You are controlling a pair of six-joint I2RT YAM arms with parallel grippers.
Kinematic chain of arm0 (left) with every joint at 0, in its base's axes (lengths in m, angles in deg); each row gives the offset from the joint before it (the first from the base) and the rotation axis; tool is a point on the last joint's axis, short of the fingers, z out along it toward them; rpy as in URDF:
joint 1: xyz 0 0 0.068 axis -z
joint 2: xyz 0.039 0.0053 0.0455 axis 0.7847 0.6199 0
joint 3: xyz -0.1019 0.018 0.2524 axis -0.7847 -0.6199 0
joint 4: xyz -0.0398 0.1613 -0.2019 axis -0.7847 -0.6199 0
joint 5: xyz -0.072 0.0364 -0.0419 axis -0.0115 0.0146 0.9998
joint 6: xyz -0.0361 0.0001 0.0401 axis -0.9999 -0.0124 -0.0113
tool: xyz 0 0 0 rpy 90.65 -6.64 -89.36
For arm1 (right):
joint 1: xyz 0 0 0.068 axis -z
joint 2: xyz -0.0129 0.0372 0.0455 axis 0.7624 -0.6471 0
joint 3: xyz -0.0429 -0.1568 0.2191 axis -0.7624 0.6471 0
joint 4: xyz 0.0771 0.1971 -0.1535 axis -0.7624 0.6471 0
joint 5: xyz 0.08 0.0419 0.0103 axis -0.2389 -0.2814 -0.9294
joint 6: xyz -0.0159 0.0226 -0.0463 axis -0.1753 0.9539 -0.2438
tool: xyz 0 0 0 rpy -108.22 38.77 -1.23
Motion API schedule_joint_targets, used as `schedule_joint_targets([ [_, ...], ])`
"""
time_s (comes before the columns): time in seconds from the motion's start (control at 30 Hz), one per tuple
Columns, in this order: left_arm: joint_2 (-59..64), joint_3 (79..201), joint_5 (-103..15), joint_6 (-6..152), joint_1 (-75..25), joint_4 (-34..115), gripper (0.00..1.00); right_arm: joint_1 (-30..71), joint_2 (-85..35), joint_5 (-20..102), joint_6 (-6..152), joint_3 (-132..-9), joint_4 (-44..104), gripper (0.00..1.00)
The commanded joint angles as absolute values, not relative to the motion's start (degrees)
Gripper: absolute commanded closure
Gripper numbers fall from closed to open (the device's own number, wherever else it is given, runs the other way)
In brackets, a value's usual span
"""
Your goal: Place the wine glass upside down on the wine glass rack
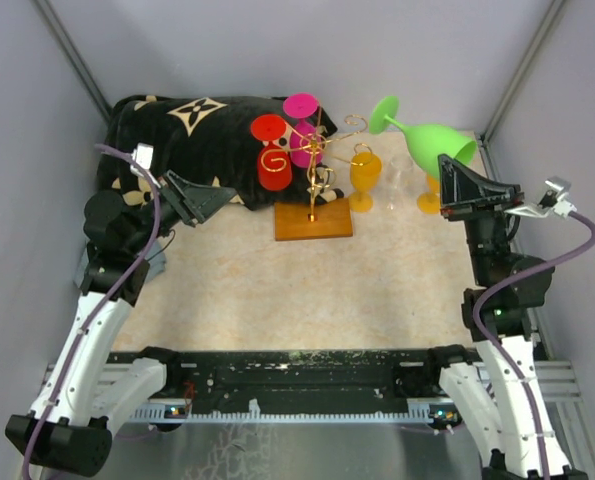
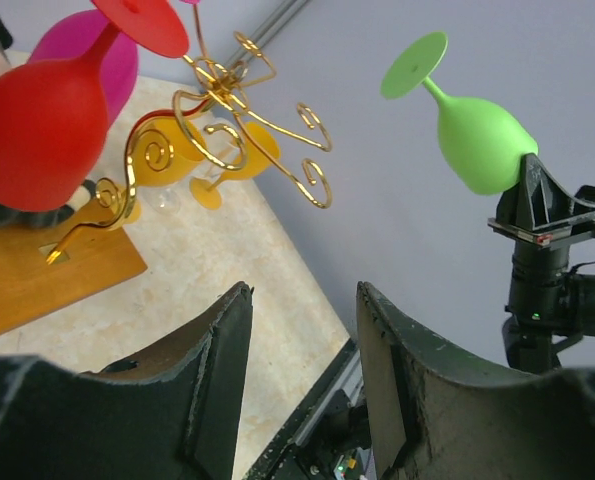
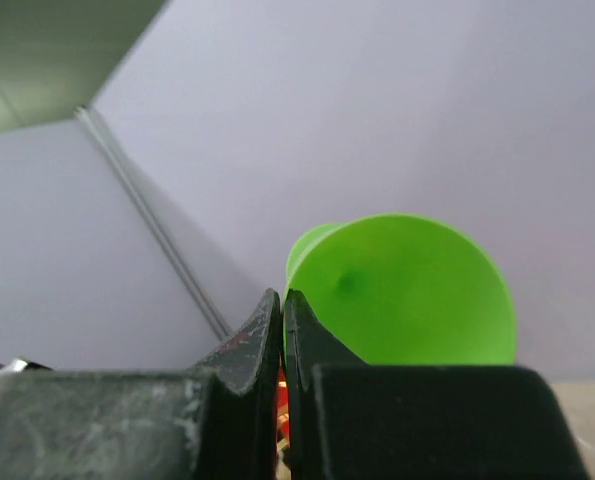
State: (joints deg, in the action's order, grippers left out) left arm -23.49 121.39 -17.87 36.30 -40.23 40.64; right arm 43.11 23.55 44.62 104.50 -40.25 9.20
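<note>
I am holding the green wine glass [image 1: 429, 138] aloft, right of the wine glass rack [image 1: 314, 220], its rim pinched in my right gripper [image 1: 455, 172]; hanging it is pending. My left gripper [image 1: 219, 197] is hovering half-open, empty.

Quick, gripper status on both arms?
Left gripper: open, holding nothing.
Right gripper: closed on the rim of the green wine glass.

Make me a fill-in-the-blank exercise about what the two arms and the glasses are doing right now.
1. The right gripper is shut on the ____ wine glass.
2. The left gripper is ____ and holds nothing.
3. The red glass hangs on the wine glass rack with its foot pointing ____.
Missing words: green; open; up.
</note>
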Motion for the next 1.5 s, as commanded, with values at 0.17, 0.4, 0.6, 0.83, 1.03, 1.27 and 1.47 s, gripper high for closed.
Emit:
schedule_joint_targets([
  [0.17,-23.43,119.18,-12.43,27.41,-40.40,55.17,0.47,43.37,11.90,24.09,125.38,-44.22,-24.09,1.00],
  [0.4,-23.35,117.26,-10.61,21.13,-40.44,64.08,0.47,43.34,1.40,15.76,144.71,-46.12,-46.30,1.00],
  [0.6,-20.82,113.83,-8.64,10.43,-40.45,79.39,0.46,43.27,-5.13,14.35,156.86,-47.36,-61.68,1.00],
  [0.83,-12.63,109.54,-7.73,-9.29,-40.35,108.62,0.46,41.29,-9.97,13.30,162.85,-49.29,-69.18,1.00],
  [1.03,-6.73,108.99,-9.26,-21.28,-39.47,127.41,0.46,34.30,-11.40,11.54,157.61,-49.79,-66.33,1.00],
  [1.27,-4.95,109.70,-10.88,-25.02,-38.14,134.97,0.45,31.26,-13.54,12.36,156.45,-49.59,-67.30,1.00],
  [1.47,-4.28,110.98,-11.08,-25.42,-36.34,135.79,0.45,27.78,-14.80,12.35,153.57,-50.61,-65.13,1.00],
])
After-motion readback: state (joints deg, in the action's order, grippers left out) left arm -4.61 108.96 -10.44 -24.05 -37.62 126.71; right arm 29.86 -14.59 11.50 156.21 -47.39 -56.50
